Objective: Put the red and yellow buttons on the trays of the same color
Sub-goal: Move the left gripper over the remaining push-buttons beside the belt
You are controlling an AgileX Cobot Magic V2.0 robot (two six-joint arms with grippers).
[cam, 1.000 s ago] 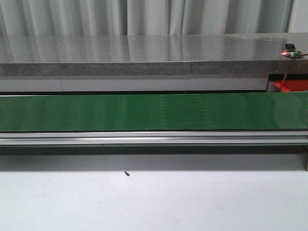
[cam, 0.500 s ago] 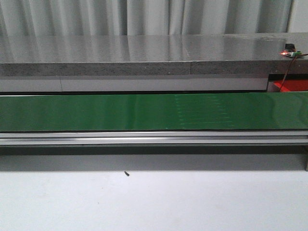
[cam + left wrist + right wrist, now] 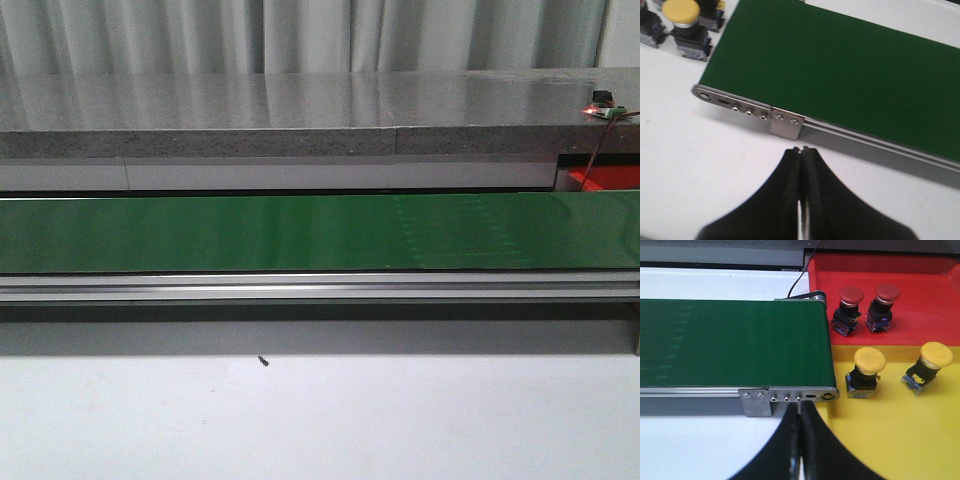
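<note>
**Both grippers closed beside the belt ends, four buttons on trays**

The left gripper sits at the lower centre of the left wrist view, its black fingers pressed together and holding nothing. Just above it lies the belt's metal end bracket, and the green belt runs from the upper left to the right edge. In the upper left corner a yellow button stands on the white table beside the belt end, with other dark button bodies partly cut off by the frame.

The right gripper is at the lower centre of the right wrist view, fingers likewise clamped shut and empty. Above it is the belt's end plate. To the right, the red tray holds two red buttons, and the yellow tray below it holds two yellow buttons, all upright.

In the front view the belt spans the frame with nothing on it; neither arm shows there
</note>
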